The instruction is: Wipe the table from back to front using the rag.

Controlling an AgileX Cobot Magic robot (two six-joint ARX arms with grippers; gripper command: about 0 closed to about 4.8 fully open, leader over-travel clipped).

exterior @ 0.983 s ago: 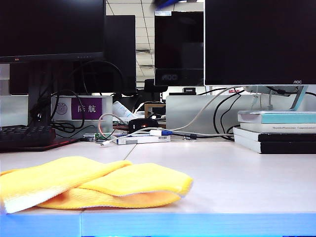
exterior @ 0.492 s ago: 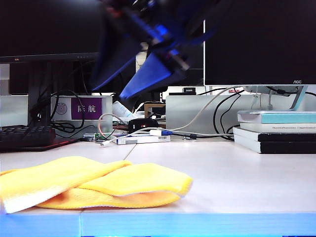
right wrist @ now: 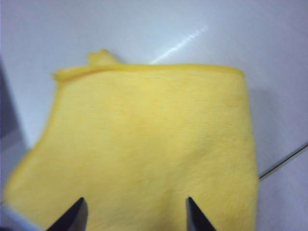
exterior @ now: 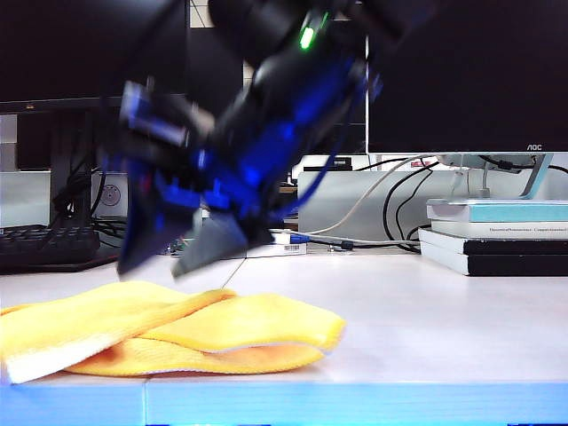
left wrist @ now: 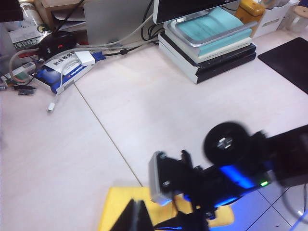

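Rag (exterior: 169, 333): a bright yellow cloth, folded over on itself, lying flat on the pale bench (exterior: 426, 311) near its light blue front edge, on the left half of the exterior view. Its folds show an orange tint and one end has a paler whitish edge. A thin straight seam in the bench runs back from under the cloth.

Right gripper (exterior: 182, 262) hangs just above the rag, angled down toward it from the upper right, blurred, its two dark fingers spread apart and holding nothing. In the right wrist view the two fingertips (right wrist: 77, 214) stand wide with the rag (right wrist: 149, 149) filling the space between and beyond them; whether they touch the cloth cannot be told.

Left gripper shows only its dark closed fingertips, at the bottom edge of the left wrist view; its wrist camera looks down on the bench (left wrist: 144, 96), the right arm (left wrist: 226, 168) and a corner of the rag (left wrist: 115, 207).

At the back of the bench sit a stack of books (exterior: 497, 235), tangled cables (exterior: 355, 222), a keyboard (exterior: 44, 247) and dark monitors (exterior: 466, 75).
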